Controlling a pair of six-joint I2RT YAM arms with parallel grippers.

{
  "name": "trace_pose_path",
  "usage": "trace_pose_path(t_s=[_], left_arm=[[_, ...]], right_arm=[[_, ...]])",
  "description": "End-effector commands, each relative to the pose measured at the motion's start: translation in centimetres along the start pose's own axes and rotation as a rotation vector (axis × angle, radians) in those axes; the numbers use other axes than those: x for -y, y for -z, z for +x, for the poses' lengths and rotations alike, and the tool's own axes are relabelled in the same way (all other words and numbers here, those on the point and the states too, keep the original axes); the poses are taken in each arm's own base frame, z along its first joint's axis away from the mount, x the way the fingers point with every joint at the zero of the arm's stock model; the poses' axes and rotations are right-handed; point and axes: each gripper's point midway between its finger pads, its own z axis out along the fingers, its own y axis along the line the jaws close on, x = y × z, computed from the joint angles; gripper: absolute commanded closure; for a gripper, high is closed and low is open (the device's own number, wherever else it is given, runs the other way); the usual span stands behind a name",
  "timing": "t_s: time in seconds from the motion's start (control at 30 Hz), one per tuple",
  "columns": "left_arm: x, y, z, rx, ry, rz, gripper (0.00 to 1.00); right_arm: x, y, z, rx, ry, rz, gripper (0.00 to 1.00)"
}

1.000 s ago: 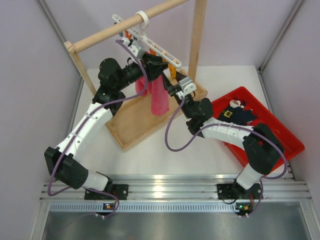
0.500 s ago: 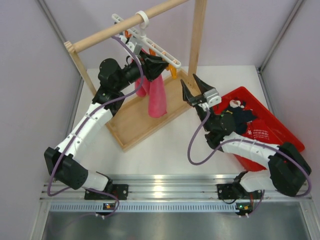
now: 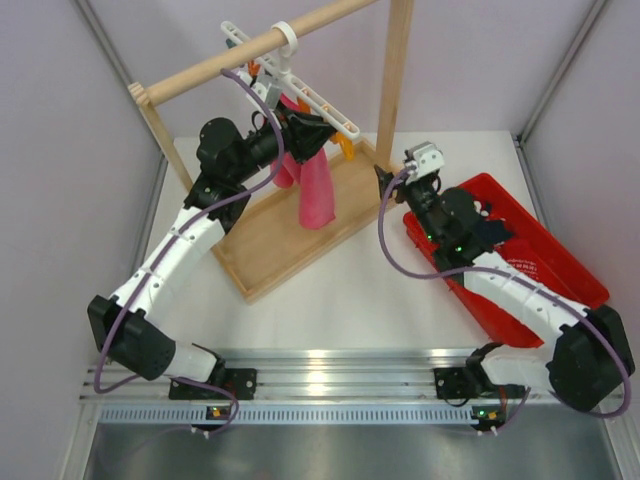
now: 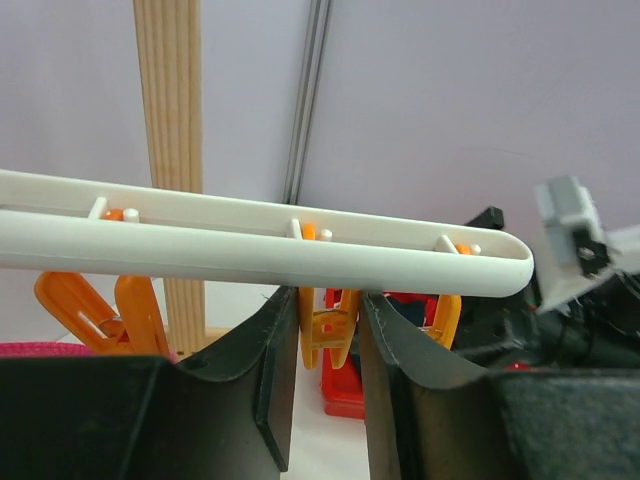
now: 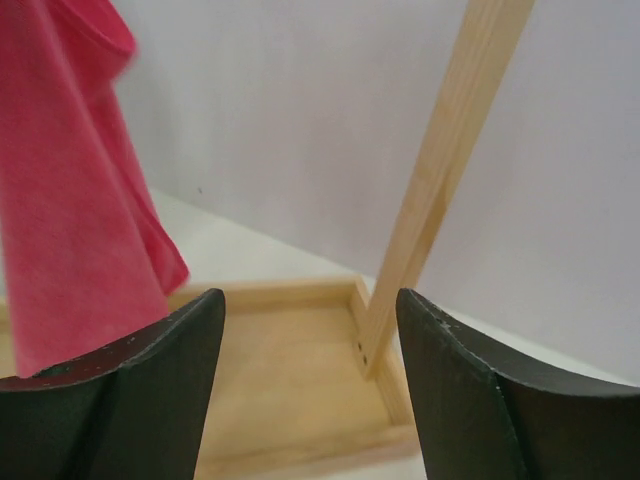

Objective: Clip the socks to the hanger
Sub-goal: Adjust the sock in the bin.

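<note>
The hanger (image 4: 250, 245) was white, its clips (image 4: 325, 335) orange; the cloth (image 3: 318, 195) pink. At three o'clock the tray (image 3: 565, 275) was red, the socks (image 3: 493, 231) dark navy.

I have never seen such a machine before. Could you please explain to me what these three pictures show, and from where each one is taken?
These are two robot arms fixed to the near edge of a white table. The wide picture is taken from above and behind them. The two others come from small cameras on the wrists, so the dark shapes at the bottom are each pincer's own fingers. On the table stands a wooden rail frame with a white hanger hooked on its rail; a pink cloth hangs from the hanger. To the right lies a red tray holding dark socks. The left pincer is closed on an orange clip under the hanger. The right pincer is open and holds nothing; it faces the frame.
</note>
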Motion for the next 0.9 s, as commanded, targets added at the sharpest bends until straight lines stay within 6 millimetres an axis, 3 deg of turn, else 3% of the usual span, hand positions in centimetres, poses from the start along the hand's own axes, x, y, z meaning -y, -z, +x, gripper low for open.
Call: trace_pose_path(t_s=[0.0, 0.03, 0.07, 0.13, 0.17, 0.23, 0.27, 0.33, 0.4, 0.47, 0.5, 0.63, 0.7, 0.87], left_arm=[[0.3, 1.0, -1.4, 0.038, -0.003, -0.027, 1.0], [0.3, 1.0, -1.3, 0.035, -0.001, -0.028, 1.0], [0.2, 1.0, -1.2, 0.032, 0.001, -0.028, 1.0], [0.2, 0.9, -1.0, 0.027, 0.005, -0.024, 1.0], [0.3, 0.9, -1.1, 0.031, 0.003, -0.023, 1.0], [0.3, 0.8, -1.2, 0.031, -0.001, -0.02, 1.0], [0.4, 0.8, -1.2, 0.032, -0.001, -0.018, 1.0], [0.3, 0.9, -1.3, 0.03, -0.003, -0.018, 1.0], [0.5, 0.9, -1.1, 0.021, -0.003, -0.012, 1.0], [0.4, 0.9, -1.1, 0.018, -0.002, -0.016, 1.0], [0.5, 1.0, -1.0, 0.016, -0.003, -0.014, 1.0], [0.6, 1.1, -0.9, 0.012, -0.006, -0.017, 1.0], [0.6, 1.2, -0.9, 0.008, -0.012, -0.013, 1.0], [0.7, 1.2, -0.6, -0.002, -0.012, -0.009, 1.0]], right_arm=[[3.2, 0.9, 4.1, -0.25, -0.046, 0.027, 0.29], [3.7, 1.5, 5.2, -0.326, -0.043, 0.017, 0.27], [4.9, 2.0, 5.2, -0.342, -0.05, 0.011, 0.24], [5.6, 3.0, 5.3, -0.396, -0.034, -0.036, 0.21], [5.9, 4.7, 6.4, -0.478, -0.027, -0.049, 0.17], [7.3, 6.2, 6.7, -0.536, 0.015, -0.088, 0.11], [7.8, 8.3, 8.0, -0.62, 0.016, -0.152, 0.09], [8.3, 10.2, 8.4, -0.672, 0.001, -0.217, 0.05], [9.4, 13.0, 10.5, -0.798, -0.055, -0.238, 0.02], [11.4, 14.6, 11.7, -0.868, -0.121, -0.239, 0.08], [11.2, 16.1, 12.5, -0.931, -0.175, -0.246, 0.1], [12.7, 18.2, 15.7, -1.041, -0.198, -0.224, 0.26], [12.8, 18.0, 16.3, -1.037, -0.184, -0.23, 0.35], [12.3, 15.5, 17.8, -1.008, -0.074, -0.328, 0.46]])
